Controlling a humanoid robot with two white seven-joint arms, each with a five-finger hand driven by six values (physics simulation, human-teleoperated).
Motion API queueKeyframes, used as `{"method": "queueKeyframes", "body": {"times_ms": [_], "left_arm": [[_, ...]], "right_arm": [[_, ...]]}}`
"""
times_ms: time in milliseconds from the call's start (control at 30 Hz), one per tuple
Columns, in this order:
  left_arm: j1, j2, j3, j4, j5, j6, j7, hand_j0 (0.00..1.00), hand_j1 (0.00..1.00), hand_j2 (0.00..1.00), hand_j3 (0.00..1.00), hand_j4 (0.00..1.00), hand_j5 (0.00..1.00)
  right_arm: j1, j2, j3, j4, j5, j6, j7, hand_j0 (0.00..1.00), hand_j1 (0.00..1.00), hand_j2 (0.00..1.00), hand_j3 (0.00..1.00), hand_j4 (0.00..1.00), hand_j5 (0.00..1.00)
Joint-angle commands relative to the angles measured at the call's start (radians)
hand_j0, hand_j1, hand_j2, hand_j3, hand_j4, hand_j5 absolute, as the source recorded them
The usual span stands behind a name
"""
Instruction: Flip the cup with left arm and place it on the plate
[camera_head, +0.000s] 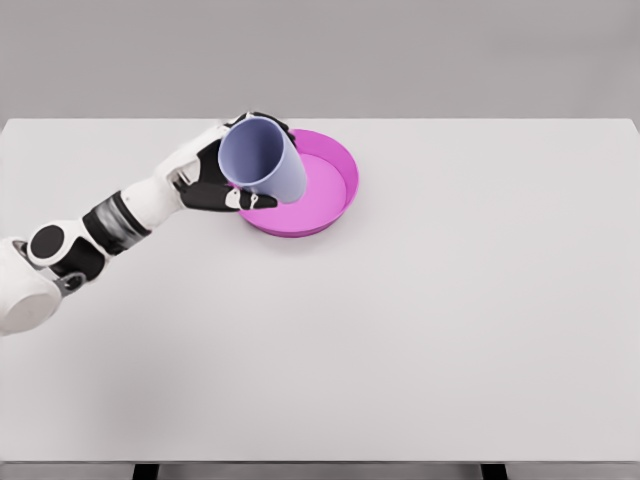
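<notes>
Your left hand (215, 180) has its fingers (262, 201) closed around the lilac cup (265, 160), which is tilted, mouth toward you, above the left rim of the pink plate (335, 205). If you lower too early, the cup may catch that rim and tip. The table (450, 330) is open on the right.

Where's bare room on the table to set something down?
Right of the pink plate to the table edge, and the whole near half, are bare. Crowded only at the plate's left rim, where the left hand holds the cup.
</notes>
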Motion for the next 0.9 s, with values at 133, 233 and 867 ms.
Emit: {"method": "queueKeyframes", "body": {"times_ms": [133, 233, 867], "left_arm": [[-0.054, -0.008, -0.073, 0.03, 0.151, 0.0, 0.003, 0.39, 0.39, 0.39, 0.39, 0.39, 0.39], [-0.055, -0.009, -0.099, 0.062, 0.151, 0.0, 0.033, 0.39, 0.39, 0.39, 0.39, 0.39, 0.39], [-0.167, -0.167, -0.303, 0.263, 0.208, 0.0, 0.066, 0.41, 0.41, 0.41, 0.41, 0.41, 0.41]], "right_arm": [[0.0, 0.0, 0.0, 0.0, 0.0, 0.0, 0.0, 1.0, 1.0, 1.0, 1.0, 1.0, 1.0], [0.0, 0.0, 0.0, 0.0, 0.0, 0.0, 0.0, 1.0, 1.0, 1.0, 1.0, 1.0, 1.0], [0.0, 0.0, 0.0, 0.0, 0.0, 0.0, 0.0, 1.0, 1.0, 1.0, 1.0, 1.0, 1.0]]}}
